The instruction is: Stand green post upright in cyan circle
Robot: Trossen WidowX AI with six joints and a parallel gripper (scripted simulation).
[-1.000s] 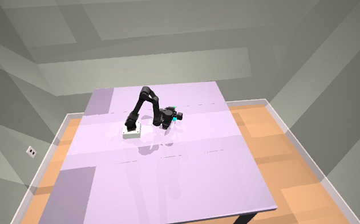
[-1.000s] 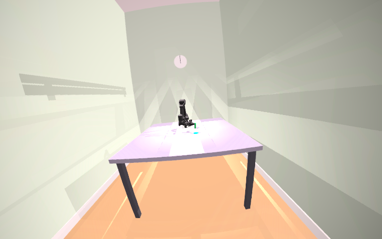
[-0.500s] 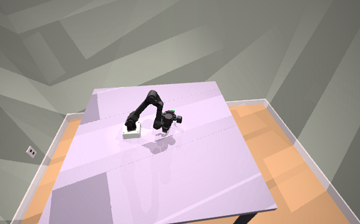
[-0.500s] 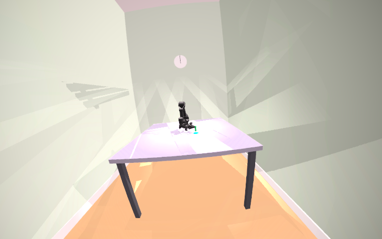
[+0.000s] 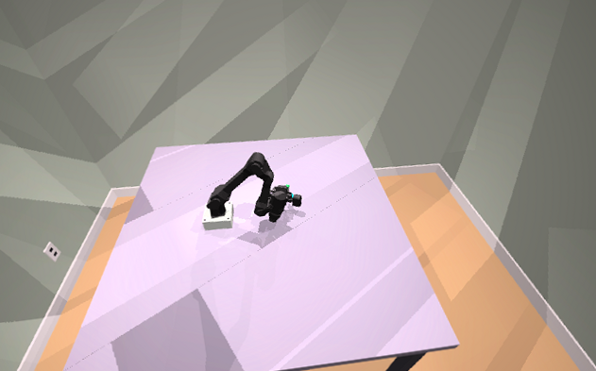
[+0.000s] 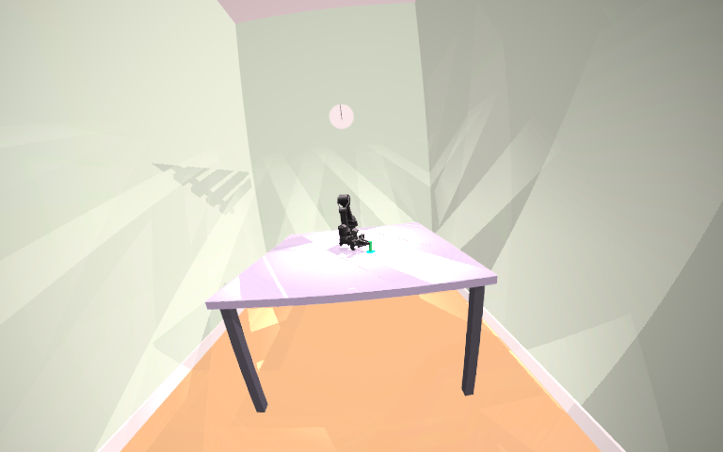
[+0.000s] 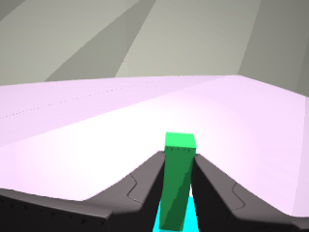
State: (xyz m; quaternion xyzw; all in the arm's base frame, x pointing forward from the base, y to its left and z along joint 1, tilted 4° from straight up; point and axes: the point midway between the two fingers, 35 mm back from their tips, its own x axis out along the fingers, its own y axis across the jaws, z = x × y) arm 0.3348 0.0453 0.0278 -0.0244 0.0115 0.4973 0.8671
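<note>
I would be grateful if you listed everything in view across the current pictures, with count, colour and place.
Green post: one, green, upright between the fingers, over the cyan circle
Cyan circle: one, cyan, on the table
Table: one, pale lilac top, dark legs, on the orange floor
Wall clock: one, pale pink, far wall
Wall outlet: one, whitish, side wall
Walls: several, grey-green, around the table
Floor: one, orange, beneath the table
Arm base: one, white, on the table
Arm: one, black, on its base
Gripper: one, black, shut on the post
</note>
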